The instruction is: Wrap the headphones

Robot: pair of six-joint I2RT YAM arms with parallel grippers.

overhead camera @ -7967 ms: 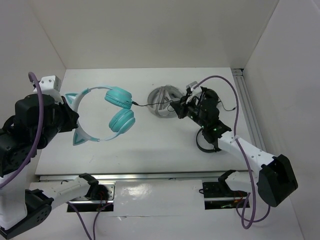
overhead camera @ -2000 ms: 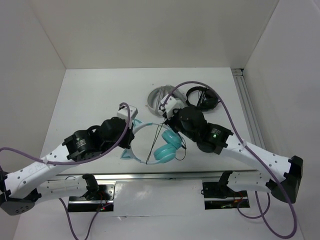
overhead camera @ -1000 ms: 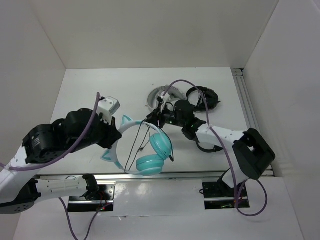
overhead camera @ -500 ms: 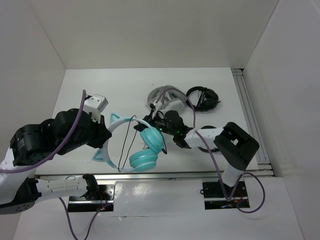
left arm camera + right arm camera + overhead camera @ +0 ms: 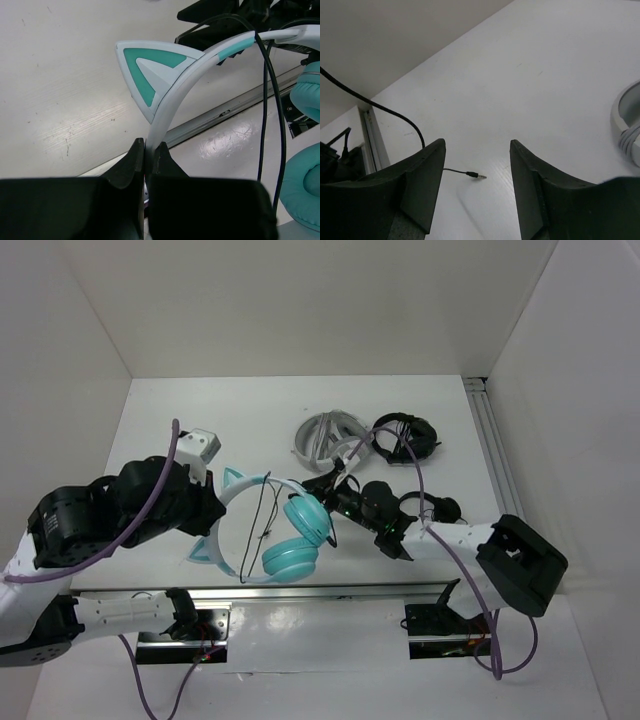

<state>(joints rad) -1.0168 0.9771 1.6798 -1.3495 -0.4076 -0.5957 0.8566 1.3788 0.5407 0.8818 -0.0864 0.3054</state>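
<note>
Headphones (image 5: 292,558) hang over the table's (image 5: 200,420) near edge, left of centre. My left gripper (image 5: 146,152) is clenched on the pale headband (image 5: 200,65) below a cat ear (image 5: 147,70), with the black cable (image 5: 265,100) draped across the band. My right gripper (image 5: 476,145) stands released, grasping nothing, beside the teal cups (image 5: 305,518).

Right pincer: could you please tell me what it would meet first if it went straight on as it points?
Probably the black cable with the small metal jack plug hanging there, though depth is unclear.
</note>
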